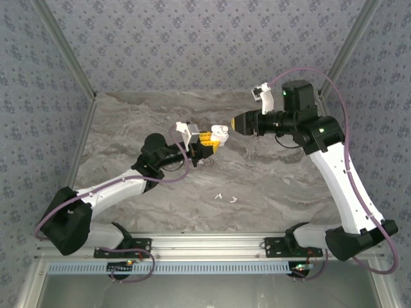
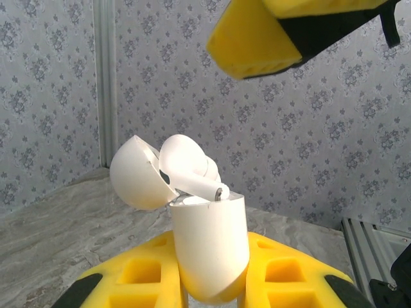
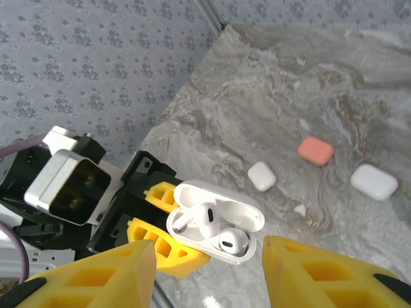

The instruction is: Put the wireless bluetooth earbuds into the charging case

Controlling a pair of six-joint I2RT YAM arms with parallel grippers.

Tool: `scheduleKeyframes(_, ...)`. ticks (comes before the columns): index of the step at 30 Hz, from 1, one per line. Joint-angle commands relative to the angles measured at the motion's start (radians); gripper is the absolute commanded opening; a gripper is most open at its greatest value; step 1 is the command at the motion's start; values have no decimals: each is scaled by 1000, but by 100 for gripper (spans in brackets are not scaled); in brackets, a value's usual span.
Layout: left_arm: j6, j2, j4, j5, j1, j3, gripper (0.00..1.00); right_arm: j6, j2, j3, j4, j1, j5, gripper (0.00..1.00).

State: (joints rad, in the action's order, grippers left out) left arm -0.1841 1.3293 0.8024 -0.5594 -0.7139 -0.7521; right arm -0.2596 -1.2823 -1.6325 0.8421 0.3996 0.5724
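Earbuds (image 3: 207, 219): two in open case (image 3: 253, 217)

- No text, label, brand, number or sign can be read.
- Case (image 3: 247, 215) and earbuds (image 3: 207, 218): plain white, no legible markings.
- Wall (image 3: 96, 58): floral pattern, no letters.

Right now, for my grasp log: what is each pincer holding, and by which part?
The left pincer grips the open white charging case by its lower body. The right pincer, jaws apart, holds nothing.
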Motion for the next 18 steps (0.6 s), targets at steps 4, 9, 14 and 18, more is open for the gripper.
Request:
scheduleKeyframes(4,11,-18,61,-8,-5,-43,0,-53,-58,-79,99,50,-66,48)
scheduleKeyframes(9,9,-18,59,-8,-5,-44,0,-37,-94,-114,123,87,-117,47)
scheduleKeyframes(14,8,-18,58,-10,-5,-44,0,-30,-117,-123,119,115,-160,46)
scheduleKeyframes(18,8,-21,56,-9,-5,-40,0,-23,-139,-141,118,133,-172,45)
